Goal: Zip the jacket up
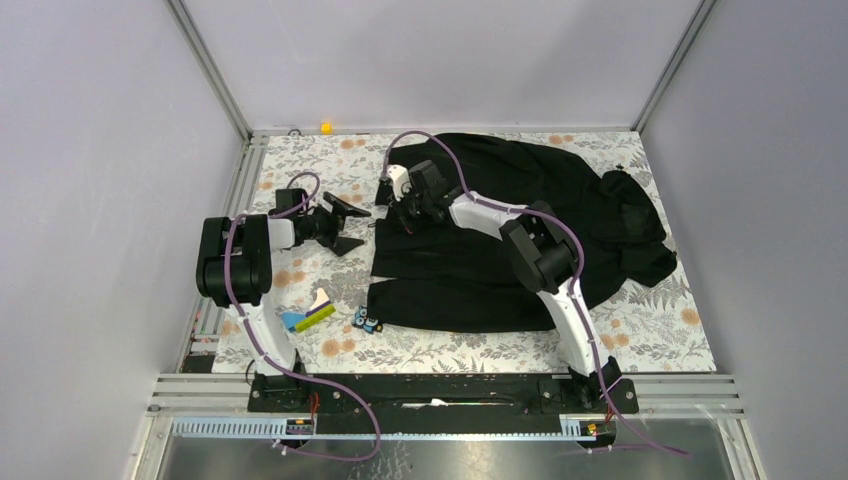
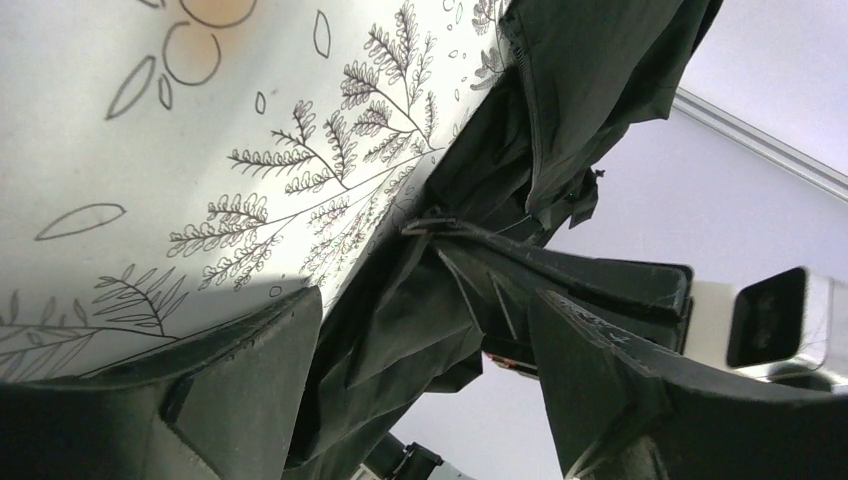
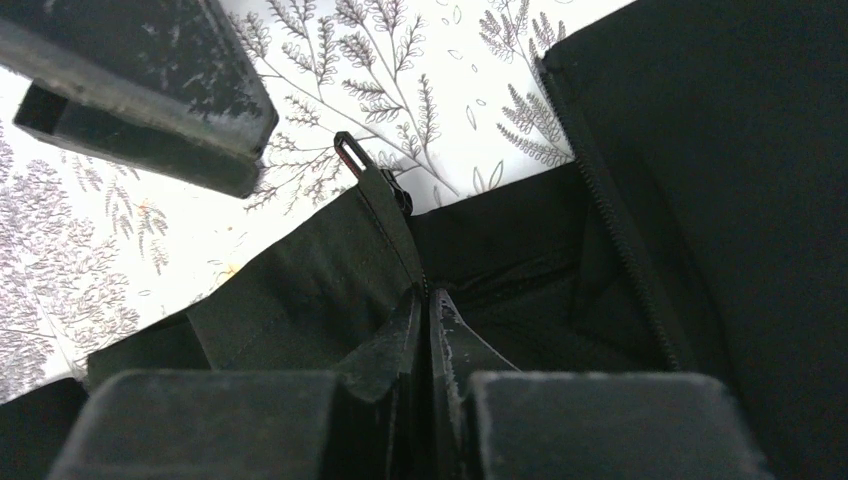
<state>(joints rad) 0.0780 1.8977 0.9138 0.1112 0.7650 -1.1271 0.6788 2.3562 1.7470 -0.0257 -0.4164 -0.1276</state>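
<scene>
the black jacket lies spread flat over the middle and right of the flower-printed bench. its bottom hem is toward the left and its bunched hood end toward the far right.

the right claw reaches in from the right across the jacket to the left hem. its fingers are pressed together on the fabric of one front edge. in the right wrist view that pinched edge rises out of the fingers, with the zipper pull at its top just past the fingertips, over bare bench. the other front edge, with its row of zipper teeth, lies apart to the right, so the front is open there.

the left claw sits just left of the hem, near the right claw, with its fingers spread wide and nothing between them. in the left wrist view the gathered hem lies just beyond its open fingers, not touching them.

a few small coloured items lie on the bench near the jacket's near left corner.
</scene>
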